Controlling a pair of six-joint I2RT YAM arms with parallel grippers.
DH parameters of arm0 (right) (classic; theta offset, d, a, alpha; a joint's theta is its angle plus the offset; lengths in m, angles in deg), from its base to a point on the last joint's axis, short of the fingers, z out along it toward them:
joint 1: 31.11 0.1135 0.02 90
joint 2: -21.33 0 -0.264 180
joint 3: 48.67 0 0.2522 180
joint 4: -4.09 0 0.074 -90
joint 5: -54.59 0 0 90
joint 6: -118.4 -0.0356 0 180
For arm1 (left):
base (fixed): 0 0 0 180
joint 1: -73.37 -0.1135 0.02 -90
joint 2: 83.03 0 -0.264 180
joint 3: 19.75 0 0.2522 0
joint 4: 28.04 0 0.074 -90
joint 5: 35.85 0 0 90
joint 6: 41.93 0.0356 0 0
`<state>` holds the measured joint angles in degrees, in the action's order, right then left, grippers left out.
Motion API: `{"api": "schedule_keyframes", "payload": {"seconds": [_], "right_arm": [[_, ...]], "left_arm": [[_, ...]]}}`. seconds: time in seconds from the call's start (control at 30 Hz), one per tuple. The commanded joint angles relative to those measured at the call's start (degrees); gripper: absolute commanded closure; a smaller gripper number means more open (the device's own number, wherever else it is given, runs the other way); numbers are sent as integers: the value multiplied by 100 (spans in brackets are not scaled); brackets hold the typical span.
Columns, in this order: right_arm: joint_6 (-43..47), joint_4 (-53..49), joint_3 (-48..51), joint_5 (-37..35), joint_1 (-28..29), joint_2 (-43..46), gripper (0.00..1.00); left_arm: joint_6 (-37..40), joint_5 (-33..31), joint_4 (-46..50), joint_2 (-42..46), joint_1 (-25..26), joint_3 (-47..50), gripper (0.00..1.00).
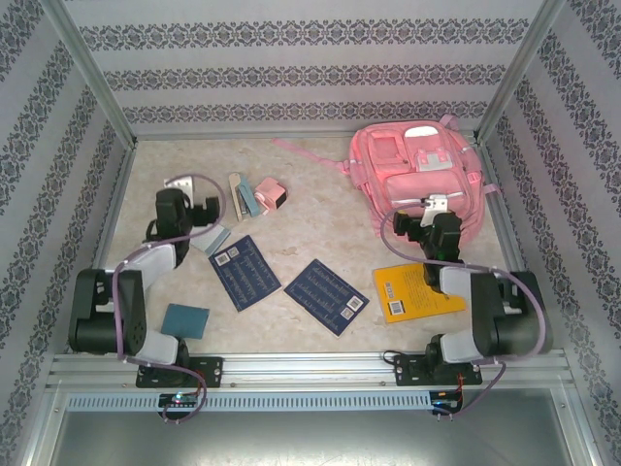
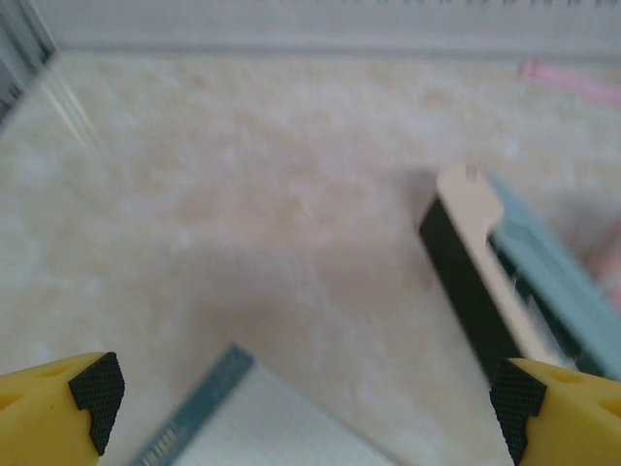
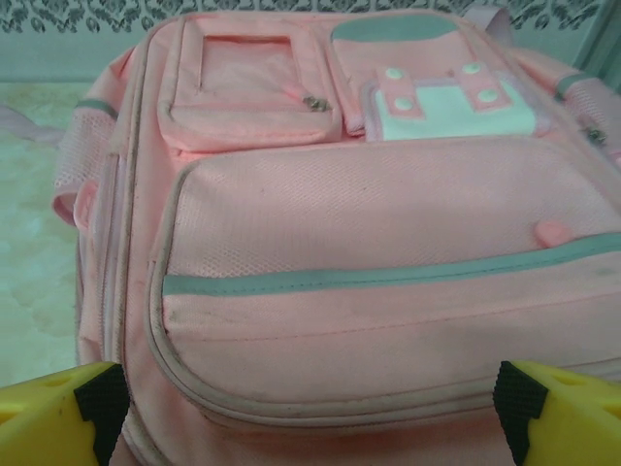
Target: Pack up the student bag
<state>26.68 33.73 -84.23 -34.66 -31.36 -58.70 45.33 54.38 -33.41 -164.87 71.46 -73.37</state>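
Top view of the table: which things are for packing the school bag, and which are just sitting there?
For the job:
student bag
probably to go in: yellow book, left dark blue booklet, right dark blue booklet, teal notebook, small pink box

Just there:
metal frame rail
patterned walls

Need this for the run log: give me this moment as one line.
left gripper: open, over table | right gripper: open, facing student bag | yellow book: on table, unpacked
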Motion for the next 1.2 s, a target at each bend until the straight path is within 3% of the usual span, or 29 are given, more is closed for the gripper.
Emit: {"api": "schedule_keyframes", "payload": {"seconds": [0.0, 0.13, 0.23, 0.43, 0.6, 0.9, 1.17], "right_arm": [[-372, -1059, -412, -431, -21, 719, 2], [-1949, -2537, -1167, -738, -290, 1164, 2], [-2444, -2938, -1725, -131, -660, 965, 2], [-2544, -5024, -3503, 383, -810, -463, 2], [-2874, -5320, -3790, 747, -712, -1343, 2], [-3070, -5591, -3989, 862, 454, -2078, 2], [-3451, -5674, -4619, 1021, 2074, -2723, 2]], "left_arm": [[-494, -359, 1735, 578, 33, -474, 1], [-1619, -434, 2859, 1010, 12, -1081, 1], [-1882, -28, 3562, 1002, -3, -1556, 1], [-2154, 646, 3806, 1028, 4, -1805, 1], [-2191, 814, 4006, 1033, 22, -1928, 1], [-2204, 1256, 4056, 1077, 89, -1851, 0], [-2276, 1313, 4172, 1074, 161, -1814, 1]]}}
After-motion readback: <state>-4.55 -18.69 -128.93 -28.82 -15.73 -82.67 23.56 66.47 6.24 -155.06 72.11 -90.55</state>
